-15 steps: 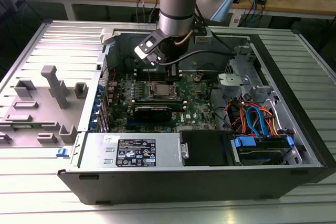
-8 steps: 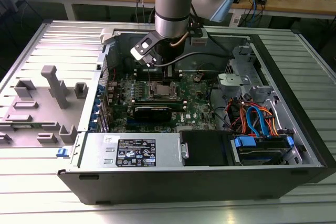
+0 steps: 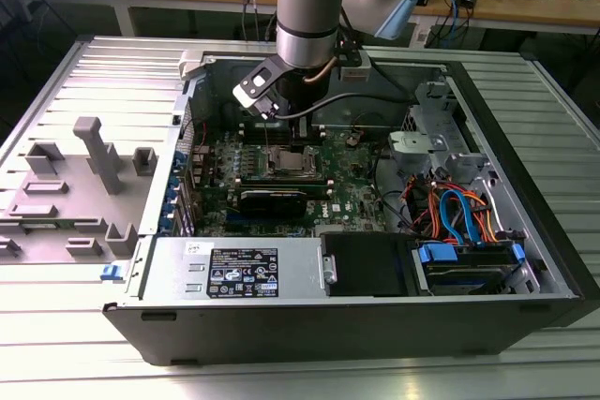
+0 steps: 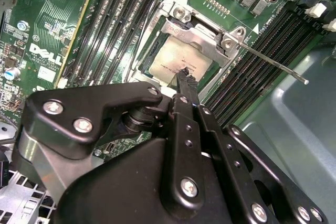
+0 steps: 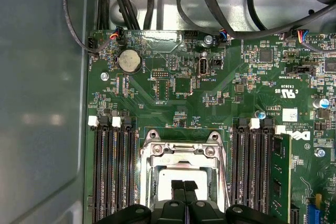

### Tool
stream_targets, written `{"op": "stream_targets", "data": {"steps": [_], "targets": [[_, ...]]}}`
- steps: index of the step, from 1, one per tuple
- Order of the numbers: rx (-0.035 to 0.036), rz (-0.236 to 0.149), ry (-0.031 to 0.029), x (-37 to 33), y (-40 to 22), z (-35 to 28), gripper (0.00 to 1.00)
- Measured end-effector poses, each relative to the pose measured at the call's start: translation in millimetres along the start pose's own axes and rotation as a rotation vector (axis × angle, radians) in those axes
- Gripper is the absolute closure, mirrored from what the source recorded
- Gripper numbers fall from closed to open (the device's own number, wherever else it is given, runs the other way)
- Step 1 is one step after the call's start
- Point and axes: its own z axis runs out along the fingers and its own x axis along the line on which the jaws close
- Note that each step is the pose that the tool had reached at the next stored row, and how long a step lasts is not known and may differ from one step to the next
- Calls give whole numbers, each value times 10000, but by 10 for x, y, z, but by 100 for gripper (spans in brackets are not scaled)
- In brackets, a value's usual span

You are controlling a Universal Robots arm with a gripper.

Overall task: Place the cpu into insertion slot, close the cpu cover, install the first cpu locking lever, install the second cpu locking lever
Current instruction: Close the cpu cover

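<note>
Black metal studded with silver screw heads, my claw (image 4: 186, 76) has its two fingers side by side, closed on nothing. Their joined tip sits on or just above the pale matt top of the cpu (image 4: 176, 59); whether it truly touches I cannot tell. The cpu lies flat inside the insertion slot (image 5: 146, 148). The cpu cover (image 4: 202, 34), a thin silvery frame with a big window, lies down over it, so the chip's top shows through the opening. From one corner of the cover a thin bare wire locking lever (image 4: 268, 62) sticks out slantwise over the memory slots (image 5: 113, 174), free at its tip. Those long black slots run on both sides of the socket, and one holds a green memory module (image 5: 281, 177). All this sits on the green motherboard (image 5: 184, 98), which carries a round silver coin cell (image 5: 129, 61) near its edge. The board lies in an open computer case (image 3: 375, 325) of dull grey sheet metal. In the exterior view the case also holds a silvery power supply box (image 3: 239, 269) along its near side, with blue and orange cables (image 3: 459, 208) bundled toward the exterior view's right. My grey arm (image 3: 305, 35) hangs into the case from above, and black cables (image 5: 210, 3) loop along the wall just past the board's edge. The case stands on a ribbed metal table (image 3: 112, 72), with grey fixture blocks (image 3: 94, 152) toward the exterior view's left.
</note>
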Motion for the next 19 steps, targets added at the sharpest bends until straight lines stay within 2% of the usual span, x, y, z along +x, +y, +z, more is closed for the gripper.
{"op": "stream_targets", "data": {"steps": [7,9,11,13,16,19], "targets": [[1,-27,-1,1,-48,17,89],[3,-134,0,3,-142,55,89],[10,-404,1,3,-180,92,89],[7,-422,30,5,-243,111,89],[7,-425,33,5,-292,136,89],[8,-426,34,4,-304,192,89]]}}
